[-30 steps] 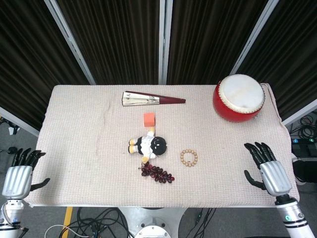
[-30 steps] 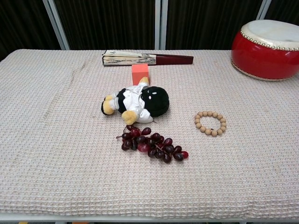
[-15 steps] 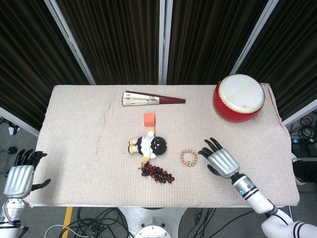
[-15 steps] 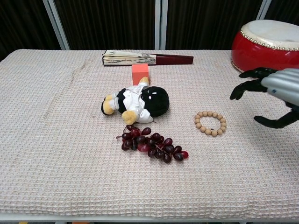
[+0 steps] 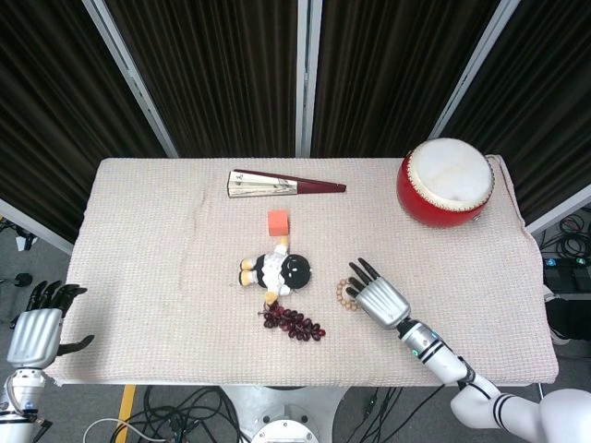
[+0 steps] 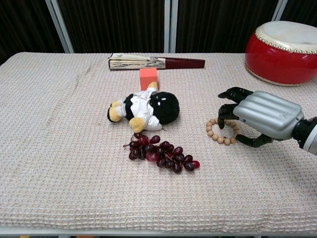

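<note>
The right hand [image 6: 260, 116] is lowered, half closed, around the bead bracelet [image 6: 218, 135], which lies flat on the tabletop [image 6: 59, 148] beside the plush doll [image 6: 146, 108]; nothing is gripped. The beads are best pinched at the near rim, fingertips lowered squarely, grapes [image 6: 161, 153] avoided.

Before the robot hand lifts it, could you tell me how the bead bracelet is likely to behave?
The bead bracelet is a loop of separate round beads, so it will probably sag limply. It looks small and likely light. The right robot hand is lowered around it; smooth beads might slip from its fingers.
</note>
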`<move>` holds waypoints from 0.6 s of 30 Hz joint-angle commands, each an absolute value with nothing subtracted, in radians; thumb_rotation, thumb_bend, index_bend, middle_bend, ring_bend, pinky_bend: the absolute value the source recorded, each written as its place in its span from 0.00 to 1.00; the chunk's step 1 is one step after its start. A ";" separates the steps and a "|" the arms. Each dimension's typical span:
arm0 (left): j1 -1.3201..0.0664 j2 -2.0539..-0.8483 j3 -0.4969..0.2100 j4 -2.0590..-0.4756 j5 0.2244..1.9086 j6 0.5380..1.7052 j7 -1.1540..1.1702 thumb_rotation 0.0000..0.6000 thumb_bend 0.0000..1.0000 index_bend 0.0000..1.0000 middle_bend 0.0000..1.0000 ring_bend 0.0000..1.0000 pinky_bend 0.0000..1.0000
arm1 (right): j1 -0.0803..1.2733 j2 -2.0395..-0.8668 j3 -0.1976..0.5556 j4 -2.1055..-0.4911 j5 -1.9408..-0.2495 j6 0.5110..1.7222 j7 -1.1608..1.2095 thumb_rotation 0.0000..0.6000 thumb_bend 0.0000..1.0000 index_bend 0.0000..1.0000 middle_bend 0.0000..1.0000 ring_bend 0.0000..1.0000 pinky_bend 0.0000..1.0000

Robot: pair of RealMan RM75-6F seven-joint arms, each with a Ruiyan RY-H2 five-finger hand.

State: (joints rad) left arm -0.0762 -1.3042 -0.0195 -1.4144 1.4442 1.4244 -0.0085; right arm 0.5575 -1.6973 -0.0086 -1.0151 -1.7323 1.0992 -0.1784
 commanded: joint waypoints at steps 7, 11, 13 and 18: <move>-0.079 -1.307 -0.017 -1.404 1.440 1.409 -0.021 1.00 0.00 0.23 0.19 0.08 0.05 | 0.542 -1.715 -0.051 -0.973 -1.747 1.147 -0.156 1.00 0.32 0.38 0.28 0.00 0.00; -0.081 -1.308 -0.016 -1.403 1.441 1.403 -0.021 1.00 0.00 0.23 0.19 0.08 0.05 | 0.539 -1.728 -0.058 -0.951 -1.735 1.139 -0.145 1.00 0.32 0.38 0.29 0.00 0.00; -0.082 -1.306 -0.017 -1.403 1.439 1.401 -0.022 1.00 0.00 0.23 0.19 0.08 0.05 | 0.539 -1.737 -0.060 -0.936 -1.734 1.141 -0.143 1.00 0.32 0.38 0.30 0.00 0.00; -0.081 -1.303 -0.016 -1.404 1.438 1.400 -0.030 1.00 0.00 0.23 0.19 0.08 0.05 | 0.542 -1.759 -0.064 -0.903 -1.727 1.136 -0.128 1.00 0.31 0.41 0.32 0.00 0.00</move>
